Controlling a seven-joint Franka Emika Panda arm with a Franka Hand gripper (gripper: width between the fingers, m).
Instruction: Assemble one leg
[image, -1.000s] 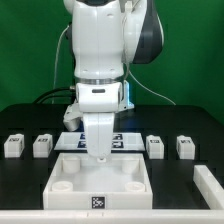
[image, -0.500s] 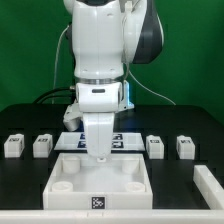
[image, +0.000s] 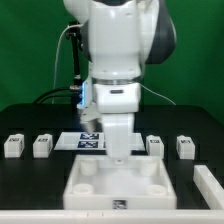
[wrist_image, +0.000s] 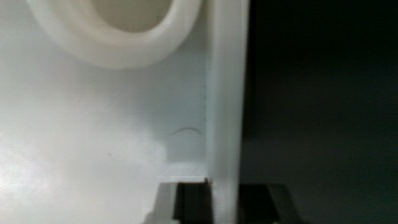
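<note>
The claw (image: 119, 156) pinches the back rim of the square top (image: 150, 196), its fingers (wrist_image: 178, 205) on either side of it. The nearest leg (image: 154, 146) stands just beside the claw, mid-frame toward the exterior view's right.

The white arm (image: 120, 45) stands tall, wrist turned straight down, and the gripper (image: 118, 156) hangs low, its two dark fingers (wrist_image: 183, 205) pinching a thin white rim (wrist_image: 224, 120).

A black table (image: 30, 180) carries a white square top (image: 100, 203) in front, the marker board (image: 88, 141) behind it, and four legs (image: 41, 146) in a row, two on each side.
</note>
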